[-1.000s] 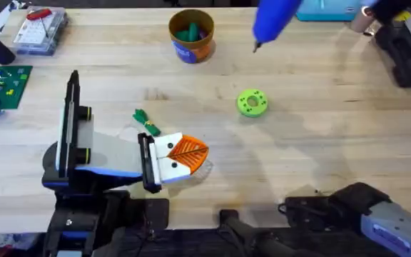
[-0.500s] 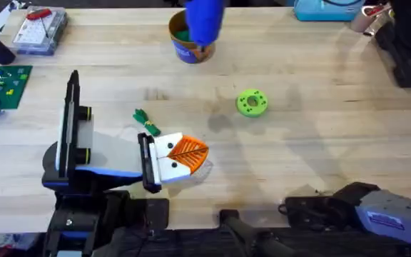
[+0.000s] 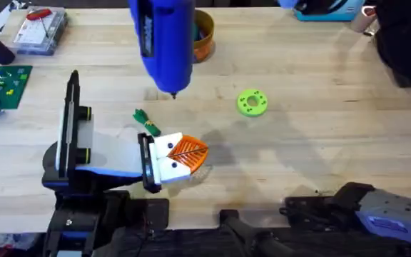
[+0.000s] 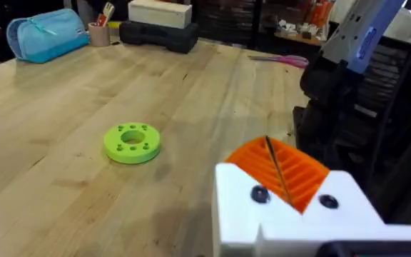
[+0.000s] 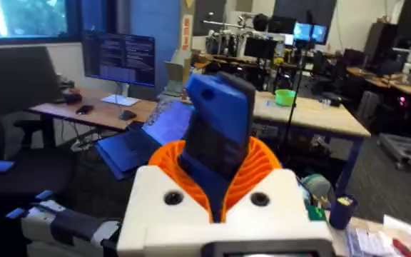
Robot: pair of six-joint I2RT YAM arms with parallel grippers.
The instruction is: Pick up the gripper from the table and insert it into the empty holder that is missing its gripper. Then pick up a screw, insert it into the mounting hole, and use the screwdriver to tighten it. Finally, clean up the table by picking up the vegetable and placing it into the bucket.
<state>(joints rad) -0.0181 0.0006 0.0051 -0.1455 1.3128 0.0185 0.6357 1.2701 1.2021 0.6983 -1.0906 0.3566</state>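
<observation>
Blue screwdriver (image 3: 164,43), clamped in the right gripper (image 5: 220,187), hangs above the vegetable (image 3: 147,123).

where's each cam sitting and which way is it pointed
Overhead: above the arm bases, looking down and forward at the table; shows the screwdriver and holder.
Left wrist: low over the table, facing the green disc.
Right wrist: faces out into the room; right gripper clamps the screwdriver.
Shared: overhead and left wrist both show the disc.
</observation>
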